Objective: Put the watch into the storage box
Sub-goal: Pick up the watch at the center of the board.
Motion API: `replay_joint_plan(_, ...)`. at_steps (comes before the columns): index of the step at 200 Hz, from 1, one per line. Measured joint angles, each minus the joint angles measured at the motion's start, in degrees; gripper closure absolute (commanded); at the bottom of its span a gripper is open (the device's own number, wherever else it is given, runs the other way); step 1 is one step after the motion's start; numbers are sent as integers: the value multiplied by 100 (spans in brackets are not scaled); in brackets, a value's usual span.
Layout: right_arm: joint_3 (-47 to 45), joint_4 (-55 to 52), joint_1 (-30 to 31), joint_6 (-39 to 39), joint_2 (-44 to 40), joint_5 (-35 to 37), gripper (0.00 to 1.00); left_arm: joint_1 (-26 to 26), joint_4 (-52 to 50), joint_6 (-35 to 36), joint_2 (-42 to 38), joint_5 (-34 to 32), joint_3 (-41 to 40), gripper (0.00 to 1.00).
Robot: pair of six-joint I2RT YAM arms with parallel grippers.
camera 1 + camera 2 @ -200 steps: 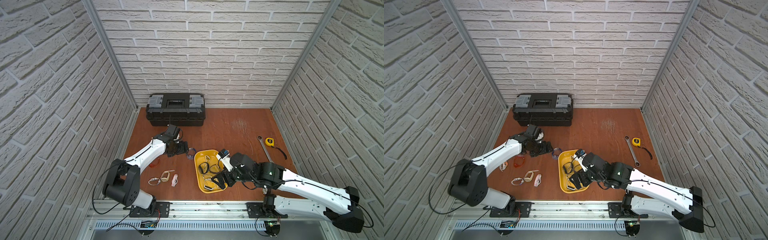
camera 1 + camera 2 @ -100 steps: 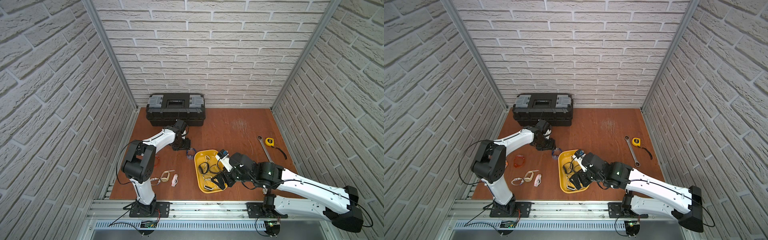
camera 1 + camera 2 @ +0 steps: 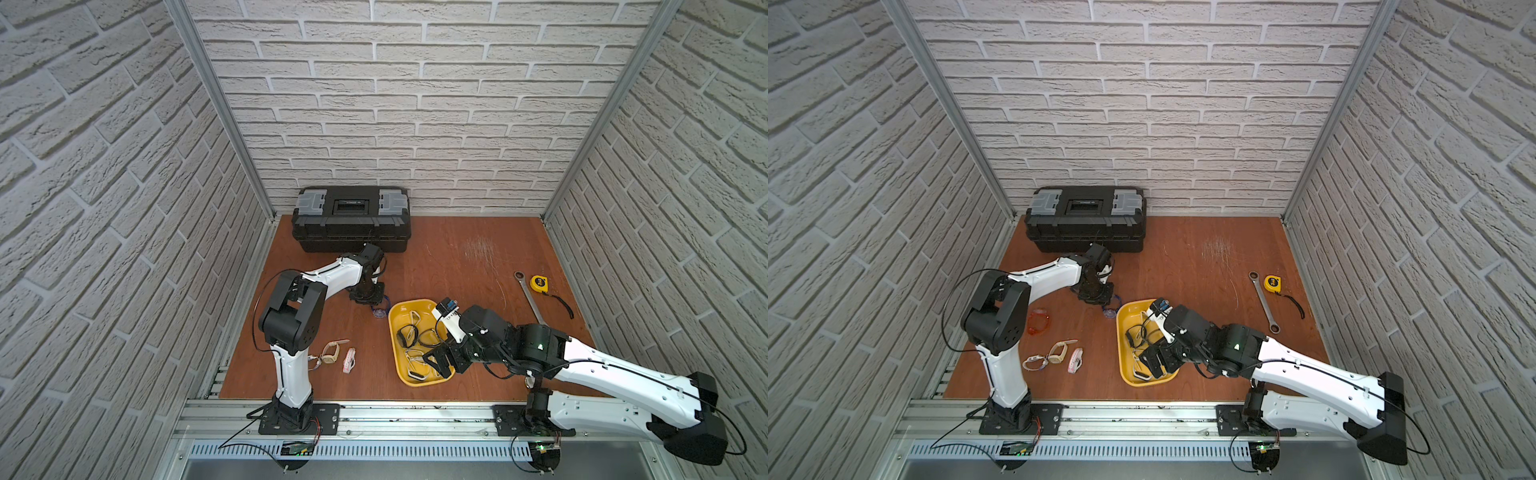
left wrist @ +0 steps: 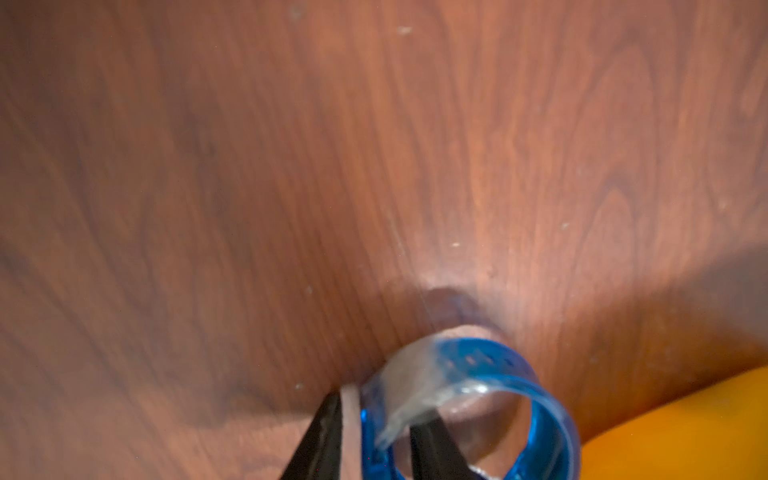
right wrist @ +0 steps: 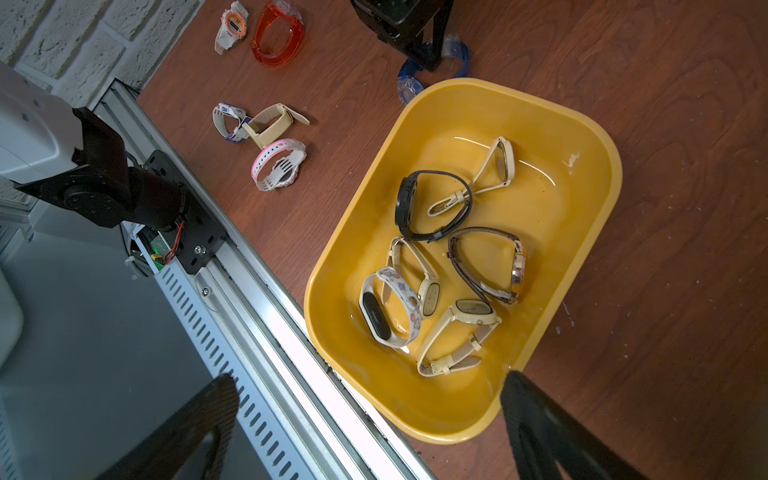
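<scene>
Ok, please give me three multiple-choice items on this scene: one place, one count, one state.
1. Where does the translucent blue plastic watch lie? A on the brown wooden table beside the shallow yellow plastic tray; B inside that tray; C on the black toolbox.
2. How many watches lie in the tray? A three; B six; C nine.
3. The right end effector is: A shut on a watch; B shut on a metal wrench; C open, empty.
Key: 1A, it lies outside the rim; 2B, six show in the right wrist view; 3C, its fingers stand wide apart.
</scene>
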Motion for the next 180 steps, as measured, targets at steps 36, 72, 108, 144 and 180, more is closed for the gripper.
replay_joint_plan(36, 0, 0, 0, 7, -59, 111, 0, -4, -103, 227, -9, -186, 9, 87)
replay_joint_plan(72, 0, -4, 0, 66, -208, 308, 0, -7, -400, 501, -345, -463, 9, 89)
replay_joint_plan(108, -2, -13, 0, 175, -570, 570, 0, -131, -715, 592, -1311, -651, 57, 88)
replay_joint_plan(144, -59, -70, 0, 306, -1040, 887, 0, -922, -1054, 509, -1593, -678, 774, 87)
replay_joint_plan(180, -103, -234, -2, 437, -1248, 1099, 0, -1738, -1097, 212, -859, -474, 1556, 86)
